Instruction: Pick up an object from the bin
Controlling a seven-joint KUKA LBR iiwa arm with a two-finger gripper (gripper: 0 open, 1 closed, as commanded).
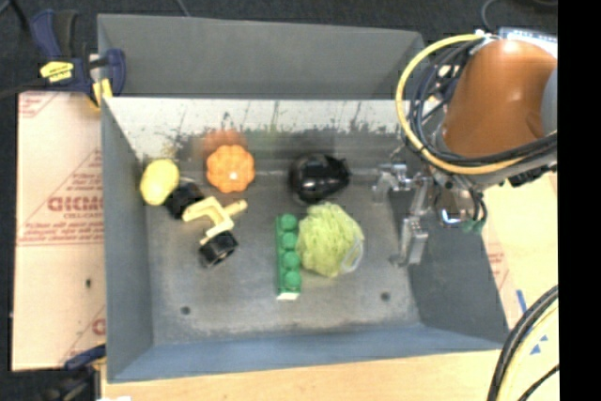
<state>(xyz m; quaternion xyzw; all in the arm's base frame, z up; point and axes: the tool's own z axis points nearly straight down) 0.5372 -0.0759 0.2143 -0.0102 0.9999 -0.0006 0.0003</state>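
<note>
Several small loose things lie on the floor of the grey metal bin (263, 61).

Camera view, looking down:
- Arm comes in from the right. An orange cover (498, 99) sits at the wrist, with yellow and black cables (420, 113) looped round it.
- The gripper (409, 213) is low at the bin's right side, over bare grey floor and close to the right wall. Cannot tell how far open it is, or whether it has hold of anything; the metal parts run together from this angle.
- Nearest thing is a lime-green mesh puff (331, 239), about mid-bin, just left of the gripper and apart from it.
- A strip of green studded blocks (289, 251) touches the puff's left side. It lies lengthwise from far to near, with a pale end at the near tip.
- A black rounded object (317, 177), glossy, sits far and left of the gripper, close to the far wall. Kind unclear.
- An orange pumpkin-shaped toy (230, 167), ribbed, sits by the far wall in the left half.
- A yellow lemon-shaped thing (159, 181) lies left of the pumpkin, near the left wall.
- A small black piece (184, 200) touches the lemon shape on its right, near side.
- A pale yellow piece (215, 212) lies just right of that, with a black ring-like part (218, 248) at its near end. Cannot tell whether the two are joined.
</note>
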